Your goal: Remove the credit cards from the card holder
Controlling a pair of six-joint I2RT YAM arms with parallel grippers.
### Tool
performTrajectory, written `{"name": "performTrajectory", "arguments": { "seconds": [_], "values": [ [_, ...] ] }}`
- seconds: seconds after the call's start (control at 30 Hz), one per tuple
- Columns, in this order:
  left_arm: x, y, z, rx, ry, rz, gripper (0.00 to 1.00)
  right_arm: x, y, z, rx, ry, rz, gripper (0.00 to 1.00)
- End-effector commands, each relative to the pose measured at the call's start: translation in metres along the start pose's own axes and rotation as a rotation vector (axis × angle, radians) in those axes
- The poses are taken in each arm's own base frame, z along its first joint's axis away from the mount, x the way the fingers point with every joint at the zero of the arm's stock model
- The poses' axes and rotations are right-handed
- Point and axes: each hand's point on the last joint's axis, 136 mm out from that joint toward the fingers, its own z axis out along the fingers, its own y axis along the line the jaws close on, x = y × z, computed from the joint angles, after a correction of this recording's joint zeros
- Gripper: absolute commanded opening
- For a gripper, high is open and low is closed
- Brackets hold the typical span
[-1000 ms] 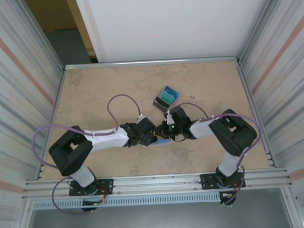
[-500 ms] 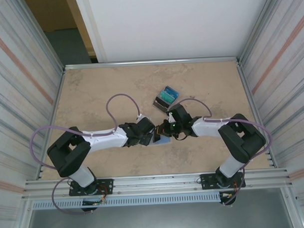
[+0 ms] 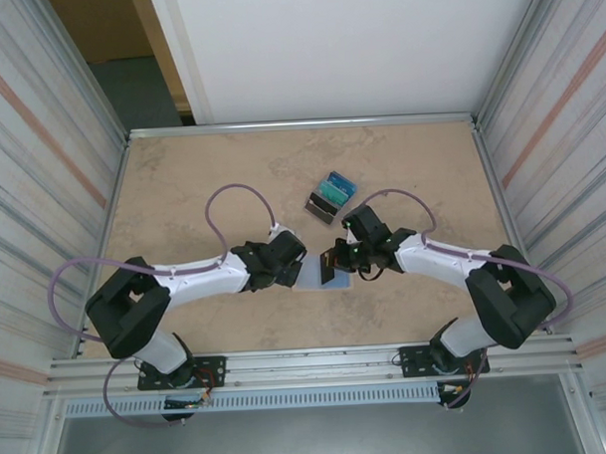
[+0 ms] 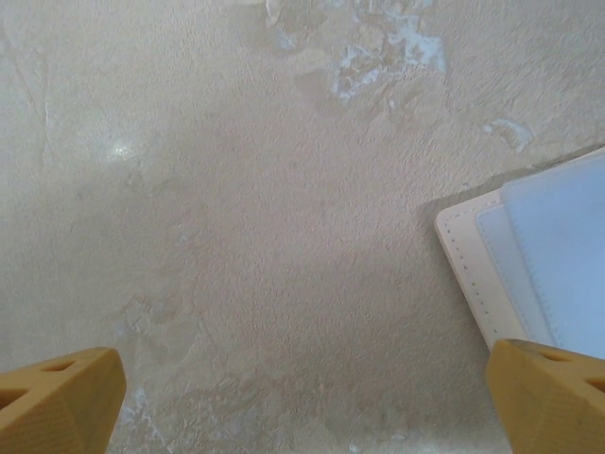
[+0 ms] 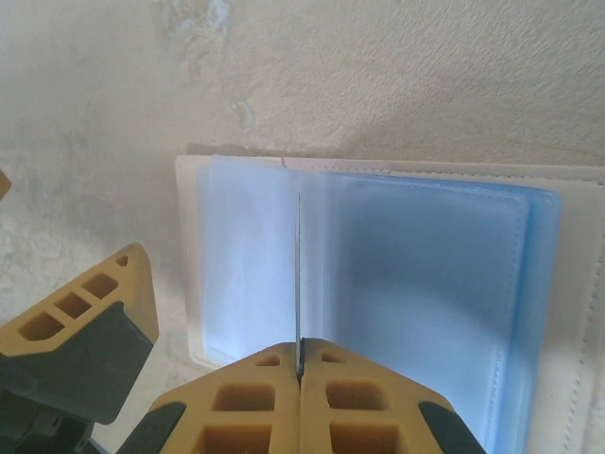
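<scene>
- Since the earlier frame the two grippers have drawn apart. They were bunched together over the holder (image 5: 444, 293); now the right gripper has backed off a little to the right, and the right arm's elbow has swung out to the right.
- That leaves the holder uncovered in the top view, lying open and flat on the table (image 3: 202, 181) between the two grippers, near the front and a little right of centre.
- The right gripper (image 5: 299, 345) is pinched tight on a card (image 5: 299, 265). Its wrist view shows the card edge-on, as a thin line standing upright over the holder's fold.
- The card looks free of its pocket, so this extraction seems done. The next step is probably to carry it to the pile (image 3: 330, 196), which lies well behind the holder.
- The left gripper's jaws are spread wide with nothing between them. It hangs over bare table, with the holder's corner just beside its right finger.
- The holder has a pale, stitched rim and soft blue, translucent pockets inside. Whether any cards remain in them cannot be told.
</scene>
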Motion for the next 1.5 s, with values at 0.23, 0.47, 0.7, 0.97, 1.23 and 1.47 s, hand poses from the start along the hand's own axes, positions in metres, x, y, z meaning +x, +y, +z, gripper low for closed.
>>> {"name": "performTrajectory", "arguments": {
  "seconds": [0.23,0.47,0.7,0.97,1.23,1.47],
  "values": [
    [-0.011,-0.008,-0.009,0.03,-0.026,0.006,0.99,-0.018,0.01,-0.04,0.064,-0.096,-0.109,0.0],
    [-0.018,-0.027,0.0,0.065,-0.025,0.017,0.99,-0.039,0.01,-0.058,0.099,-0.148,-0.173,0.0],
    [-0.014,-0.032,0.011,0.058,-0.001,0.028,0.99,-0.071,0.009,-0.072,0.113,-0.198,-0.244,0.0],
    [0.005,-0.024,0.017,0.02,0.042,0.026,0.99,-0.096,0.009,-0.078,0.126,-0.227,-0.311,0.0],
    [0.016,-0.009,0.017,-0.028,0.054,0.038,0.99,-0.111,0.013,-0.079,0.117,-0.235,-0.35,0.0],
    [0.02,0.004,0.015,-0.046,0.051,0.024,0.99,-0.121,0.017,-0.08,0.107,-0.241,-0.366,0.0]
  ]
}}
